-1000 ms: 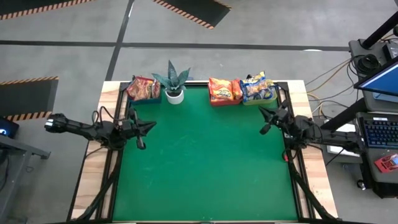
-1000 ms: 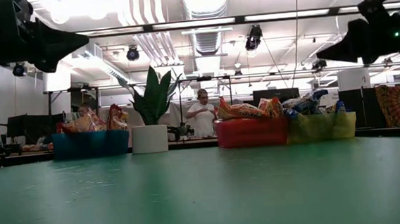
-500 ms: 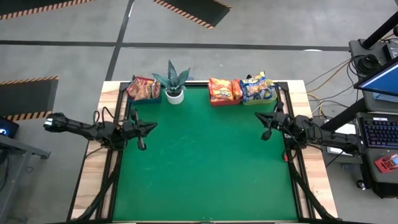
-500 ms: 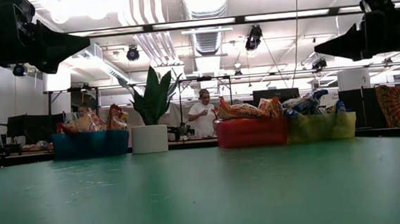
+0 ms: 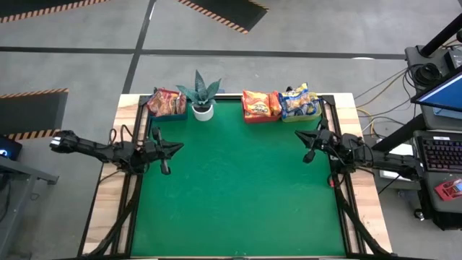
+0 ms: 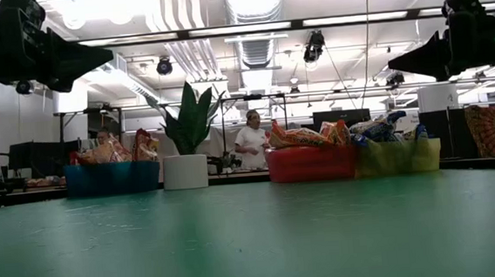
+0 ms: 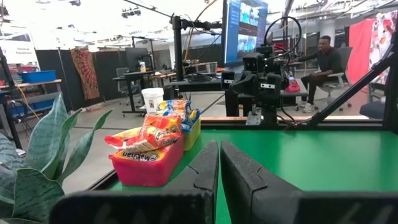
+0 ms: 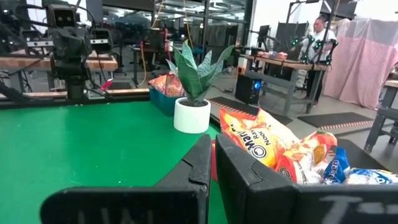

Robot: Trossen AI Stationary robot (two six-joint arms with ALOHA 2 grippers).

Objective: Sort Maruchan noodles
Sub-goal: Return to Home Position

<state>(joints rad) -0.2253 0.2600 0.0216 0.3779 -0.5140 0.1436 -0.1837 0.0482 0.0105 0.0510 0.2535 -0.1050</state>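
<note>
While the left gripper (image 5: 178, 145) and right gripper (image 5: 301, 135) hang closed and empty at the table's (image 5: 231, 209) sides, the Maruchan noodles (image 5: 258, 105) lie in the red bin (image 6: 310, 164) along the far edge

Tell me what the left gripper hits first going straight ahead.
Probably the right gripper facing it across the green table; the left gripper has nothing nearer in line, though depth is uncertain.
</note>
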